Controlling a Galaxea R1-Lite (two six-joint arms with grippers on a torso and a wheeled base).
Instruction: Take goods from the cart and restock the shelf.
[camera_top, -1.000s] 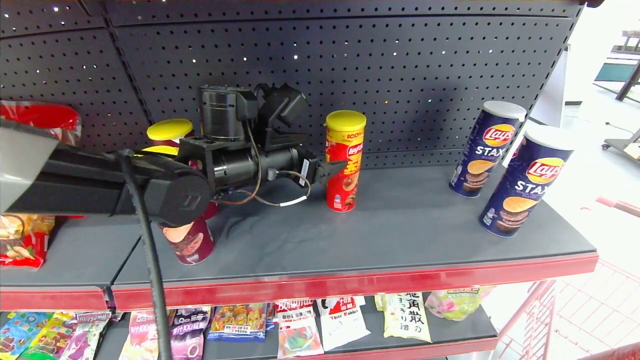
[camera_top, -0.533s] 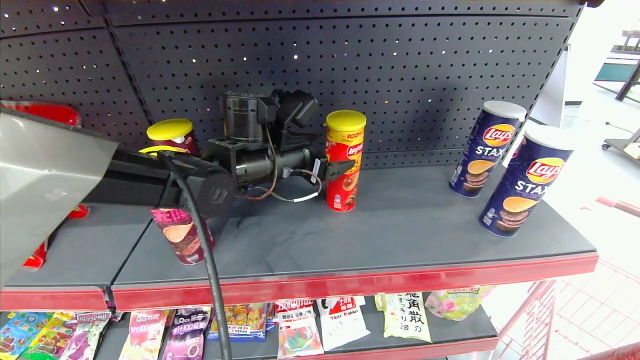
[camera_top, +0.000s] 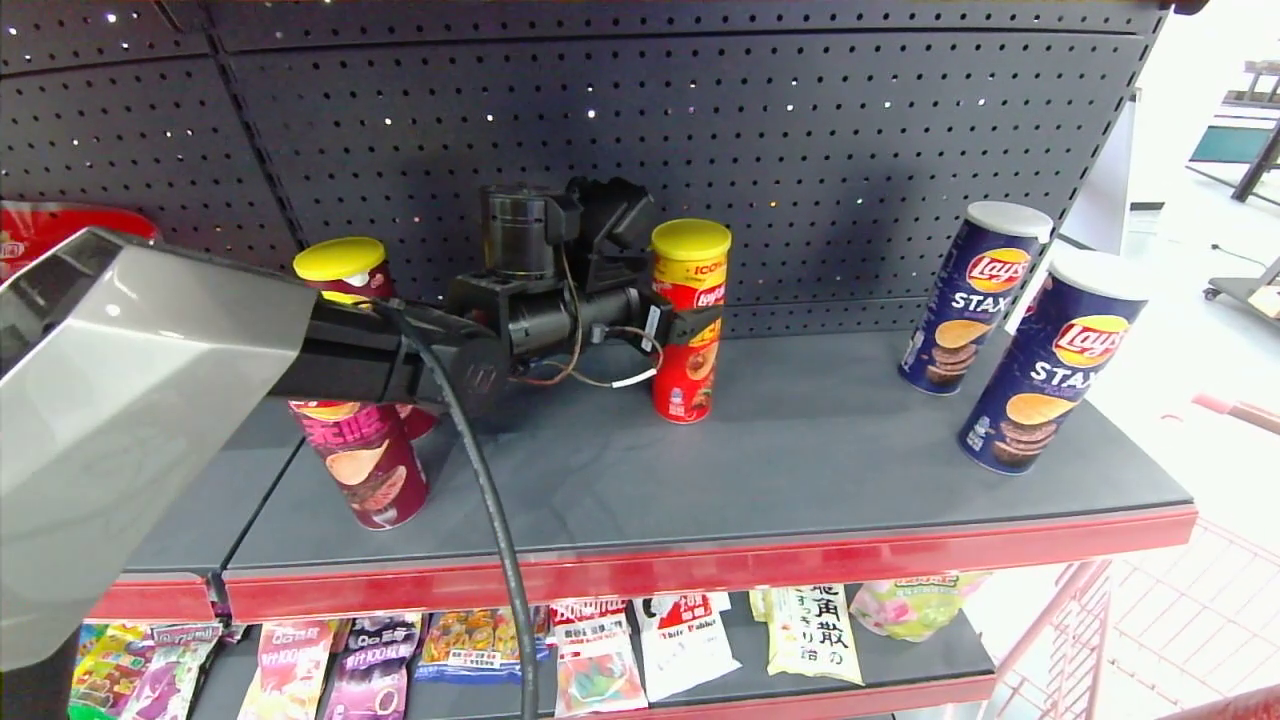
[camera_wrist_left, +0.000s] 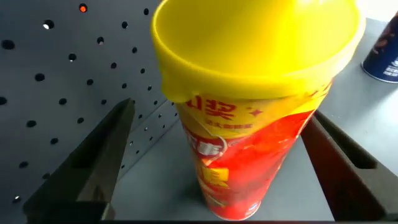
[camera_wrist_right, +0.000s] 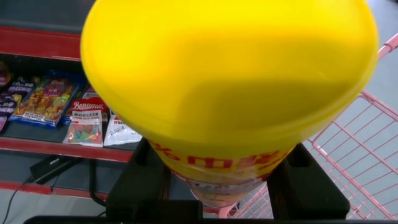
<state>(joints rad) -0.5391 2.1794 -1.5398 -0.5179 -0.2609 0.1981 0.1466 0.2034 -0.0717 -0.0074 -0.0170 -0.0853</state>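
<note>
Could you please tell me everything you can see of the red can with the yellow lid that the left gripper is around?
The red can is a tall tube, cardboard by its look, with a yellow plastic lid. It stands upright on the grey shelf, near the pegboard. The left gripper is open around its middle, a finger on each side with gaps, so apparently only the shelf touches it.

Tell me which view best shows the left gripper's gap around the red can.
Left wrist view: red can stands between fingers, gap visible. Head view hides the gap. Right wrist view shows a second can.
</note>
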